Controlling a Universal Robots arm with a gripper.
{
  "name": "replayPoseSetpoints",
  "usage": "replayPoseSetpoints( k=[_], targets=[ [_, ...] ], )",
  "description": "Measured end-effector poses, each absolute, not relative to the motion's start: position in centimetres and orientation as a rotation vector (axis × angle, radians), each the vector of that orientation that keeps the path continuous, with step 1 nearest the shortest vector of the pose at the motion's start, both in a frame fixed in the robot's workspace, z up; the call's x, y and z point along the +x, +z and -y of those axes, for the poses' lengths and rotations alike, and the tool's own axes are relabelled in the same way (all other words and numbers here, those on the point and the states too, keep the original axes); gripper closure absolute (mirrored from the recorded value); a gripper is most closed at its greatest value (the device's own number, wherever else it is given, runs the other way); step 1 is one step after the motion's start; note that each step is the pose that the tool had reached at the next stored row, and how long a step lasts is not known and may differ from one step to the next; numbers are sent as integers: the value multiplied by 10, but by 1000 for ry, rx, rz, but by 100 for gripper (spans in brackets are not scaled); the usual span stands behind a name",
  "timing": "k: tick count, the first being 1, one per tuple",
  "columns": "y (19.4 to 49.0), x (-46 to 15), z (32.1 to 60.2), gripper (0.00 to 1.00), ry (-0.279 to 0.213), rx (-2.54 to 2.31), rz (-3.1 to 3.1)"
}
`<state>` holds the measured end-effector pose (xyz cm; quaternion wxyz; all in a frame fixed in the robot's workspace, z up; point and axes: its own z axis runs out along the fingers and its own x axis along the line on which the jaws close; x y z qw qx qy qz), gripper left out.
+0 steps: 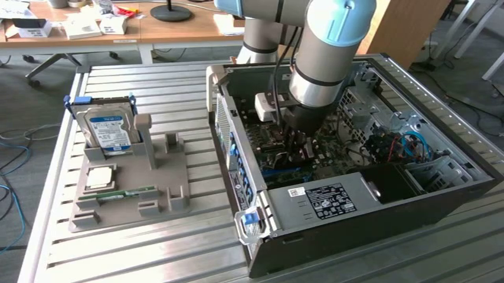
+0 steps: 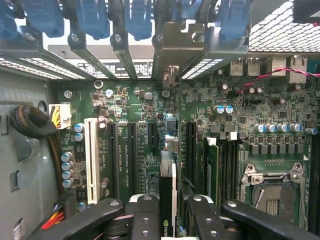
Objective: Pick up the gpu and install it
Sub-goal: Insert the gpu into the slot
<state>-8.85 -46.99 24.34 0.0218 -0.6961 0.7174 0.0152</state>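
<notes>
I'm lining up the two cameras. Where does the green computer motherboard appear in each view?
Exterior view: the green motherboard lies inside the open black case, beneath the gripper.
Wrist view: the motherboard lies beyond the thin dark gpu the gripper grips.
Shared landmark: the row of blue clips on the case's rear wall.

exterior view overlooks the open case [image 1: 354, 236]; wrist view faces its motherboard [image 2: 145, 100] closely.

The gpu [image 2: 168, 172], a thin dark card seen edge-on, is held upright in the gripper [image 2: 167, 210], lined up along the slots of the motherboard [image 2: 135, 100].
</notes>
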Motion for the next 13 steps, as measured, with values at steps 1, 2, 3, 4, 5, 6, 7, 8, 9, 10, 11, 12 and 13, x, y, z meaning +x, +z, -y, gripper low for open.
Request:
replayPoseSetpoints(
  k=[1,2,3,4,5,6,7,8,9,10,11,12,13],
  targets=[
    [243,-88,470,74,47,-2157,-2223],
    [244,-89,470,74,47,-2157,-2223],
    [244,-89,470,74,47,-2158,-2224],
    [244,-89,470,74,47,-2158,-2224],
    [244,-89,470,74,47,-2158,-2224],
    [244,-89,470,74,47,-2158,-2224],
    [244,-89,470,74,47,-2158,-2224],
    [244,-89,470,74,47,-2158,-2224],
    [244,-89,470,74,47,-2158,-2224],
    [244,-89,470,74,47,-2158,-2224],
    [244,-89,470,74,47,-2158,-2224],
    [244,-89,470,74,47,-2158,-2224],
    [244,-89,470,74,47,-2158,-2224]
  ],
)
